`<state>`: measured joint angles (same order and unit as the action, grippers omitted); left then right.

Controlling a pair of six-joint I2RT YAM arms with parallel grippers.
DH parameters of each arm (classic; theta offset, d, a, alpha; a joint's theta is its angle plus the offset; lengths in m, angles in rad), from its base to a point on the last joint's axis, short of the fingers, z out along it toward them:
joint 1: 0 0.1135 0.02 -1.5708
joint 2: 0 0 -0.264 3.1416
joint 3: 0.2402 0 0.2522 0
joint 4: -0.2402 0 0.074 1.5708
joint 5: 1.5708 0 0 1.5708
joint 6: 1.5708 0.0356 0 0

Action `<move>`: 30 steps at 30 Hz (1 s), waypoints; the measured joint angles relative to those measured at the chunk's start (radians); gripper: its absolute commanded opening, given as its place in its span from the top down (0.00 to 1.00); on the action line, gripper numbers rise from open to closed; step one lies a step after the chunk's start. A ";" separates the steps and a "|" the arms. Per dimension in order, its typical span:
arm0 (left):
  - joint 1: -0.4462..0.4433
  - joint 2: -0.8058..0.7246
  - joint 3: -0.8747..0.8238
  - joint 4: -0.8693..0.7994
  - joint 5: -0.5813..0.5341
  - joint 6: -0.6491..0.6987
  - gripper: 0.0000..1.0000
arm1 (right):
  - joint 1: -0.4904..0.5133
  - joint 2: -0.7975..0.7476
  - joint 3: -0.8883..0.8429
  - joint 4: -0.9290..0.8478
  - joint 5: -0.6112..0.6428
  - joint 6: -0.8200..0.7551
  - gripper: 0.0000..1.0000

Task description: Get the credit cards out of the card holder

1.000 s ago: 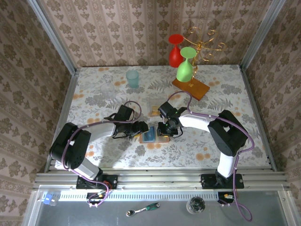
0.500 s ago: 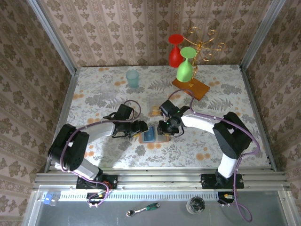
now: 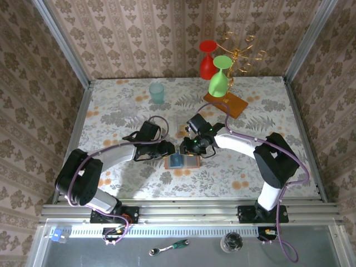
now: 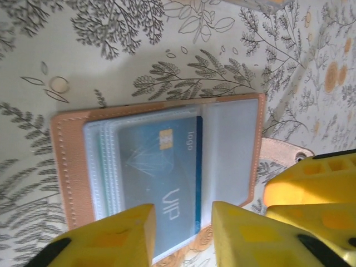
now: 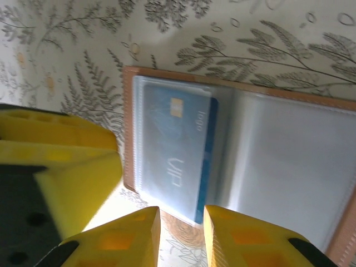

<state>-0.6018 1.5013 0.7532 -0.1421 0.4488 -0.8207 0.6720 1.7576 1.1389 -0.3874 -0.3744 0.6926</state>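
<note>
The small flat tan-brown leather card holder point(image 3: 192, 162) lies open and flat on the floral-patterned tablecloth point(image 3: 111, 119), a little toward 6 o'clock from the table's middle in the top view. A thin blue rectangular plastic credit card point(image 3: 177, 161), printed with a gold chip, "logo" and "VIP", sits inside a clear plastic sleeve on the holder's 9 o'clock half, with more sleeve edges stacked along its outer side. The 3 o'clock half shows a clear sleeve over a pale lining. A little leather strap tab point(image 4: 283, 153) sticks out past that half's edge, just beside a yellow finger of the right arm. Both grippers meet at the holder's 12 o'clock edge. The left gripper point(image 4: 183, 222) reaches in from 9 o'clock, its yellow fingers slightly spread over the card's short end, which shows in the gap between them; whether they touch it cannot be told. The right gripper point(image 5: 182, 222) comes in from 3 o'clock, just beside the left one, its fingers parted by a narrow gap with bare patterned cloth between them. Well apart at 1 o'clock stands an orange-brown wooden rack base point(image 3: 225, 104) with a gold wire rack point(image 3: 240, 51), a green wine glass point(image 3: 220, 78) and a red wine glass point(image 3: 207, 58). A translucent teal plastic cup point(image 3: 157, 92) stands at 11 o'clock.
</note>
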 measured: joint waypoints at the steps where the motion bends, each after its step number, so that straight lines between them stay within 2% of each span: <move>1: -0.002 0.005 -0.001 0.008 0.001 -0.001 0.77 | 0.000 0.006 0.003 0.008 -0.005 0.001 0.72; 12: -0.002 0.054 -0.016 0.018 -0.001 0.005 0.90 | 0.000 0.065 0.007 0.050 -0.042 0.019 0.72; 30: 0.008 0.069 -0.032 0.014 -0.009 0.017 0.93 | 0.000 0.114 0.007 0.072 -0.076 0.019 0.73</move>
<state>-0.5941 1.5703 0.7212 -0.1276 0.4400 -0.8036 0.6720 1.8713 1.1458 -0.3153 -0.4500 0.7116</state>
